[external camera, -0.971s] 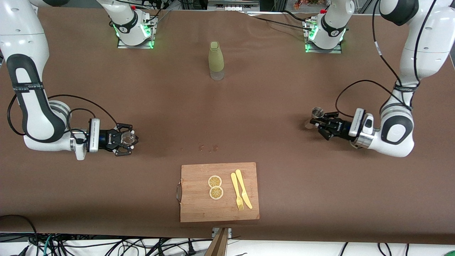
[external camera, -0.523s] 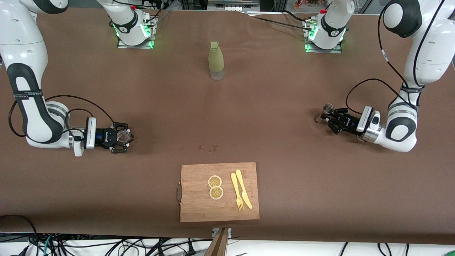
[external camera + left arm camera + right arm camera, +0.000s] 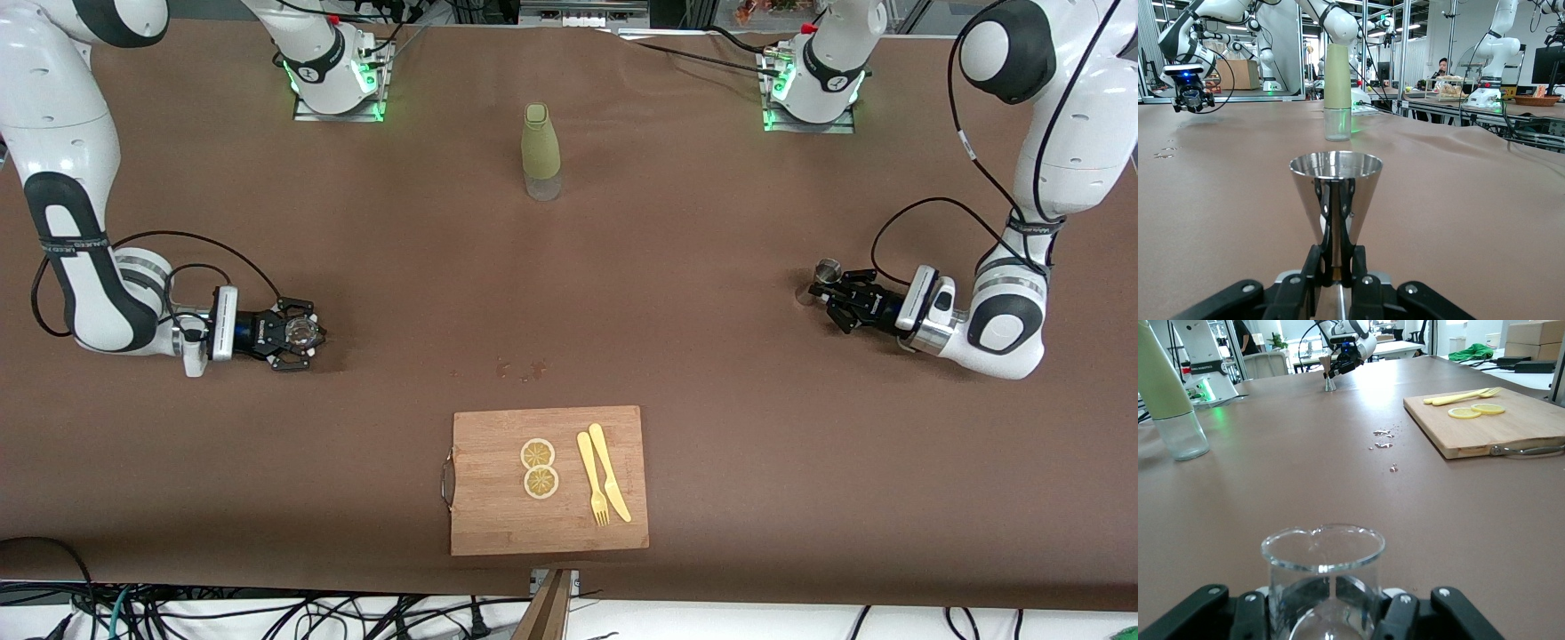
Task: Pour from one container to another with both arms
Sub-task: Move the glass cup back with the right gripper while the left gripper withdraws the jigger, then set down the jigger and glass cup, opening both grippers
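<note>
The small silver jigger [image 3: 828, 269] [image 3: 1336, 190] stands upright, low at the table, toward the left arm's end. My left gripper [image 3: 834, 293] [image 3: 1336, 257] is shut on the jigger's narrow waist. The squat clear glass [image 3: 303, 332] [image 3: 1322, 577] is held upright, low at the table, toward the right arm's end. My right gripper [image 3: 296, 334] [image 3: 1328, 617] is shut on the glass, one finger on each side of it. Whether either vessel rests on the table I cannot tell. The right wrist view also shows the jigger [image 3: 1330, 384] far off.
A tall olive-green bottle [image 3: 540, 151] [image 3: 1337, 83] [image 3: 1165, 393] stands mid-table near the bases. A wooden cutting board [image 3: 498, 516] [image 3: 1511, 427] with two lemon slices, a yellow fork and knife lies near the front camera. A few spilled drops [image 3: 520, 369] mark the cloth.
Both arms have drawn outward and lower: the right gripper with the glass toward the right arm's end, the left gripper with the jigger toward the left arm's end. Both grips unchanged.
</note>
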Robot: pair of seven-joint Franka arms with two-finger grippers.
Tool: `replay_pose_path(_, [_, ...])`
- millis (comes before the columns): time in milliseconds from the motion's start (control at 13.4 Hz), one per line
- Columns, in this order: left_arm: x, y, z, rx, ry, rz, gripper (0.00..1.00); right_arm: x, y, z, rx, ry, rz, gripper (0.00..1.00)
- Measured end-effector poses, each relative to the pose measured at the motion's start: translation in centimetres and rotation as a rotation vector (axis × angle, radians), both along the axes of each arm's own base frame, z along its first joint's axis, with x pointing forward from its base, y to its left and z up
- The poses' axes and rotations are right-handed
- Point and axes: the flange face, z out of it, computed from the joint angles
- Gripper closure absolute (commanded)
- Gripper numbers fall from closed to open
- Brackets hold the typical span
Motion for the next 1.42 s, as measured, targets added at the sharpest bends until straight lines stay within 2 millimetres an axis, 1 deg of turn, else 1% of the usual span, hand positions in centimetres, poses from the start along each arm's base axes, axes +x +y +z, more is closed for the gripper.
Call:
replay_pose_path(75, [0.0, 0.1, -0.1, -0.001, 0.002, 0.000, 0.91, -0.1, 0.1, -0.4, 0.013, 0.005, -0.016, 1.00])
replay_pose_path(149, [0.0, 0.2, -0.1, -0.002, 0.004, 0.000, 0.73, -0.2, 0.2, -0.6, 0.026, 0.007, -0.031, 1.00])
replay_pose_path(224, [0.0, 0.4, -0.1, 0.000, 0.004, 0.002, 0.38, -0.3, 0.2, -0.7, 0.033, 0.006, -0.042, 1.00])
replay_pose_path(299, [0.0, 0.6, -0.2, 0.002, 0.001, 0.004, 0.00, -0.3, 0.1, -0.7, 0.034, 0.006, -0.047, 1.00])
replay_pose_path(448, [0.1, 1.0, -0.2, 0.004, -0.014, 0.006, 0.00, -0.5, -0.5, -0.9, 0.025, 0.011, -0.059, 1.00])
replay_pose_path(673, [0.4, 1.3, -0.1, 0.013, -0.027, 0.009, 0.00, -1.1, -1.4, -2.0, 0.014, 0.025, -0.074, 1.00])
replay_pose_path(747, [0.8, 1.8, 0.1, 0.034, -0.044, 0.021, 0.00, -1.2, -1.4, -2.4, 0.012, 0.025, -0.078, 1.00])
replay_pose_path(822, [1.6, 2.7, 0.6, 0.063, -0.075, 0.039, 0.00, -1.3, -1.5, -2.6, 0.010, 0.026, -0.081, 1.00])
replay_pose_path(897, [2.6, 4.0, 1.9, 0.097, -0.118, 0.061, 0.00, -1.3, -1.5, -2.7, 0.007, 0.025, -0.085, 0.98])
replay_pose_path(971, [3.5, 5.4, 3.8, 0.143, -0.164, 0.072, 0.00, -1.3, -1.5, -2.8, 0.003, 0.025, -0.088, 0.96])
replay_pose_path(1046, [4.3, 6.6, 6.2, 0.204, -0.205, 0.062, 0.00, -1.2, -1.6, -2.8, 0.002, 0.025, -0.089, 0.93])
replay_pose_path(1196, [5.7, 8.6, 12.1, 0.338, -0.287, 0.040, 0.00, -1.2, -1.6, -2.8, 0.001, 0.024, -0.090, 0.89])
replay_pose_path(1420, [6.6, 10.3, 20.9, 0.562, -0.306, 0.066, 0.00, -1.2, -1.7, -2.8, -0.004, 0.022, -0.093, 0.84])
